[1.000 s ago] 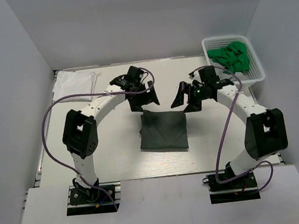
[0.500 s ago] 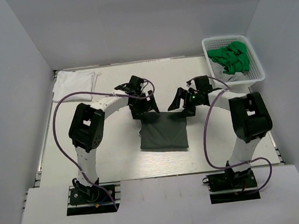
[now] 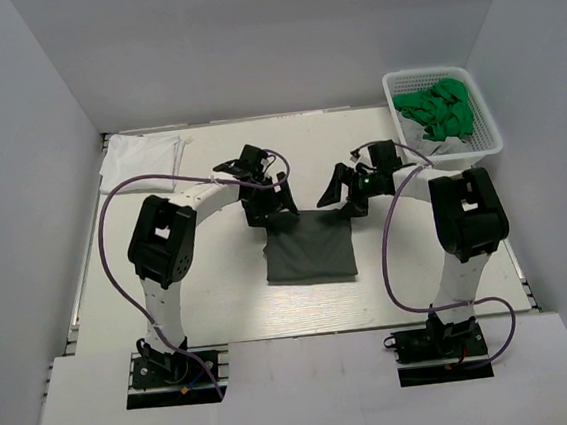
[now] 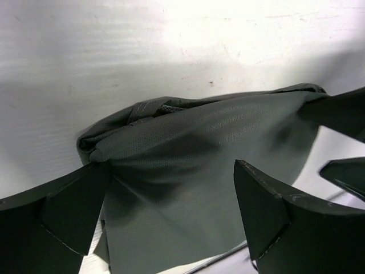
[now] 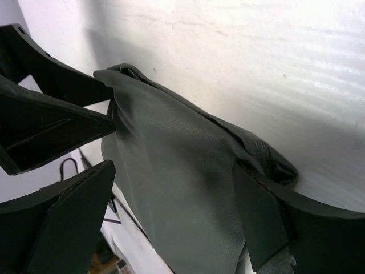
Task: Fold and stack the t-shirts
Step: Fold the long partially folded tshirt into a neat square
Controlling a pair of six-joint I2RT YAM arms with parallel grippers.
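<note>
Our dark olive-grey tee sits folded in the middle of the desk, and the white tee lies at the far left corner. We've got both arms at the dark tee's far edge: left gripper straddling its far left corner, right gripper at the far right one. Both have their fingers spread wide, nothing clamped. A white basket of green stuff sits far right.
</note>
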